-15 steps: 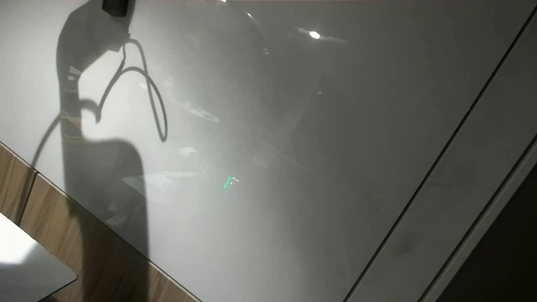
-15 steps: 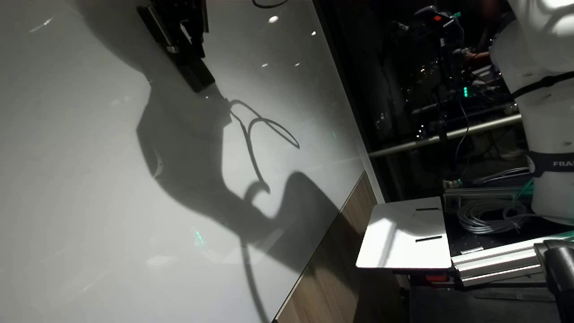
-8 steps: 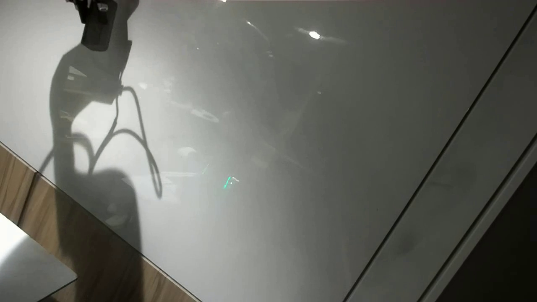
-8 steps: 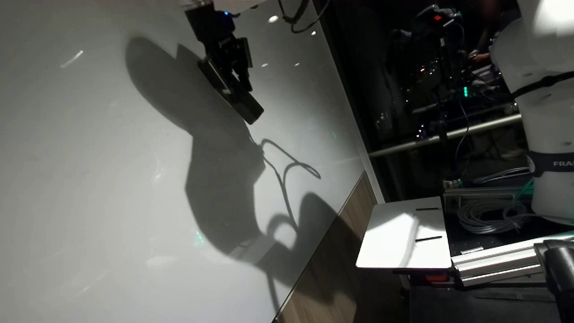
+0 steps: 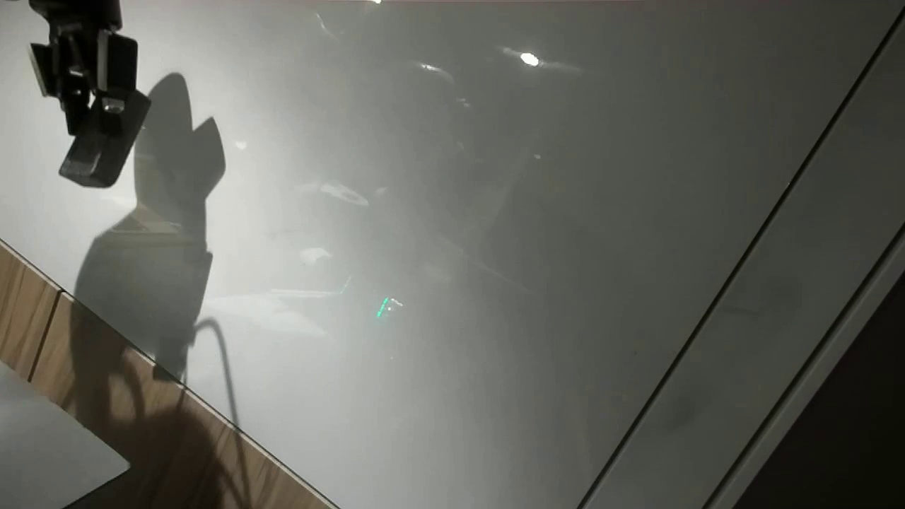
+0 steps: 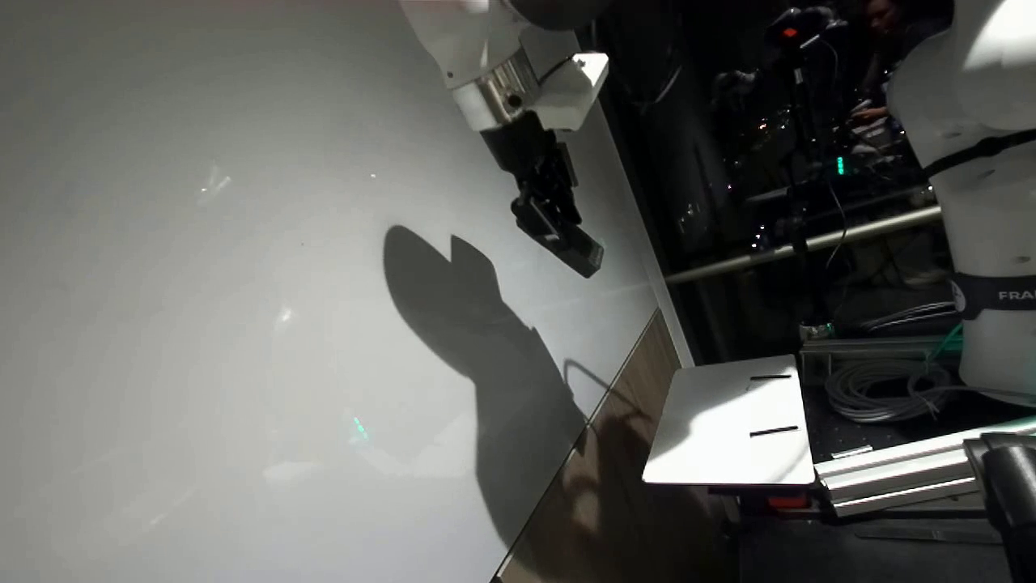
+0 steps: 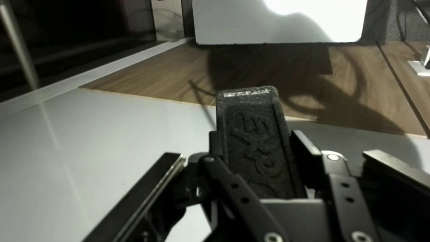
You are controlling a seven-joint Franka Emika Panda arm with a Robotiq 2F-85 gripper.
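A dark rectangular block [image 7: 250, 114] with raised markings on its upper face fills the gap between the fingers in the wrist view. My gripper [image 7: 257, 144] is shut on its sides, and the block juts out well beyond the fingertips. In an exterior view the gripper [image 5: 99, 106] is at the upper left, with the block [image 5: 99, 159] slanting down over the white tabletop [image 5: 452, 396]. An exterior view also has the block [image 6: 579, 249] tilted, held above the surface by the gripper [image 6: 554, 202]; its shadow falls apart from it.
A wood-grain strip [image 6: 647, 364] borders the white surface. Beyond it stands a white plate [image 6: 712, 453] with two dark slots, next to the robot base. Coiled cable [image 6: 886, 393] and an aluminium profile [image 6: 898, 478] lie there too. A dark window area with a pale frame flanks the tabletop.
Still holding the block, the gripper has come further into both exterior views, moving toward the wooden strip. The white wrist now shows, and the shadow has shifted the same way.
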